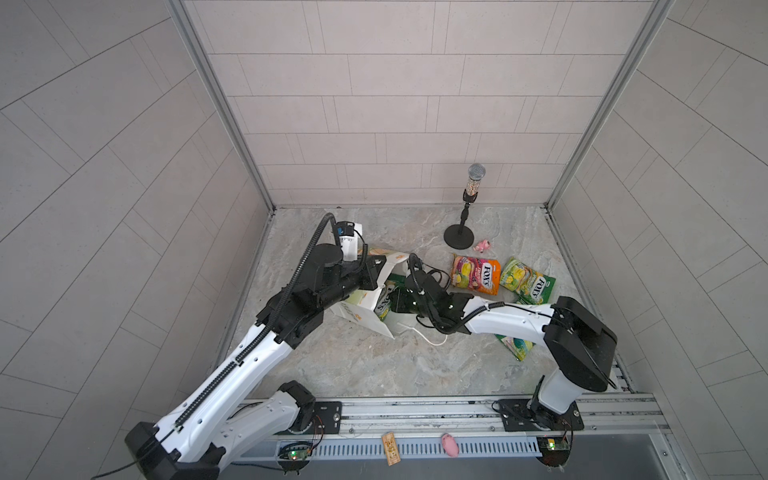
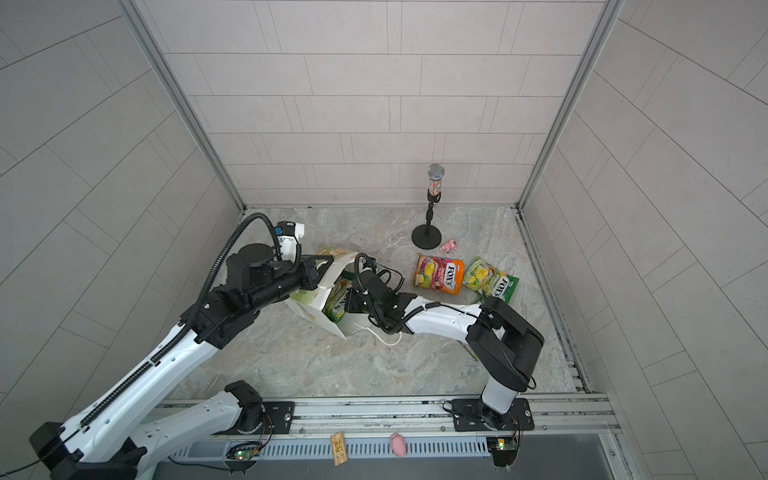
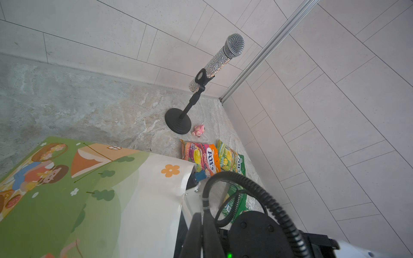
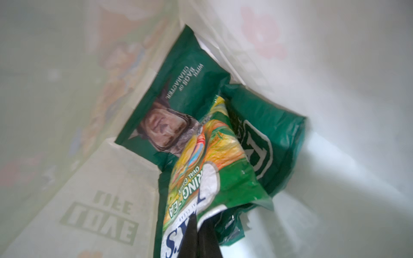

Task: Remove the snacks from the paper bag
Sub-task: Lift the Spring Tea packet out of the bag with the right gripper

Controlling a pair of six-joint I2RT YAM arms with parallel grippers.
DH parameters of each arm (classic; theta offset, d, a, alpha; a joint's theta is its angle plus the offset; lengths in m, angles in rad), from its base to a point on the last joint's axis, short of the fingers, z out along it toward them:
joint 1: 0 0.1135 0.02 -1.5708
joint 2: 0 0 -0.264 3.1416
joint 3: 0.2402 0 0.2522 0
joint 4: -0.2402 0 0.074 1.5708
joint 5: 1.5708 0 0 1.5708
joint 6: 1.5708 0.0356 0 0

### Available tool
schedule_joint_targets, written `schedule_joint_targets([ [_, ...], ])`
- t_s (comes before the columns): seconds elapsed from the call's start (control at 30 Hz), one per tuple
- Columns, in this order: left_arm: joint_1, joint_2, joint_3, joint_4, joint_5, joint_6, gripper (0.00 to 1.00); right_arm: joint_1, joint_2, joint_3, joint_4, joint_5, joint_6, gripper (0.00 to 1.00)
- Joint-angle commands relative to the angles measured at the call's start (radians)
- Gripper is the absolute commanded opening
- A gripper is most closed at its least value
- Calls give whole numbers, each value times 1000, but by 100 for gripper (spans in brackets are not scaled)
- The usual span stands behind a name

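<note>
The white paper bag [image 1: 360, 316] [image 2: 311, 308] lies on its side with its mouth to the right. My left gripper [image 1: 379, 270] [image 3: 202, 223] is shut at the bag's upper rim [image 3: 145, 201] and seems to hold it up. My right gripper [image 2: 350, 301] [image 4: 202, 220] reaches into the mouth and is shut on the edge of a yellow-green FOX'S packet [image 4: 201, 167] [image 1: 381, 306]. Behind it inside the bag lies the dark green crisp bag [image 4: 185, 89]. Outside, to the right, lie an orange-pink FOX'S bag [image 1: 476, 274] [image 2: 438, 276], a yellow-green one [image 1: 525, 282] and another green packet [image 1: 517, 345] partly under my right arm.
A microphone on a black stand [image 1: 459, 237] and a tiny pink toy [image 1: 483, 246] stand at the back right. The bag's white cord handle [image 1: 428, 337] trails on the floor below my right wrist. Tiled walls close three sides; a metal rail [image 1: 415, 409] runs along the front.
</note>
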Motion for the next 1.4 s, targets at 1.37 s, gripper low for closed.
schedule_joint_targets([
  [1.37,-3,34,9,-44,-203,-56,0,-67,-866,-81,-366,-97,-403,0],
])
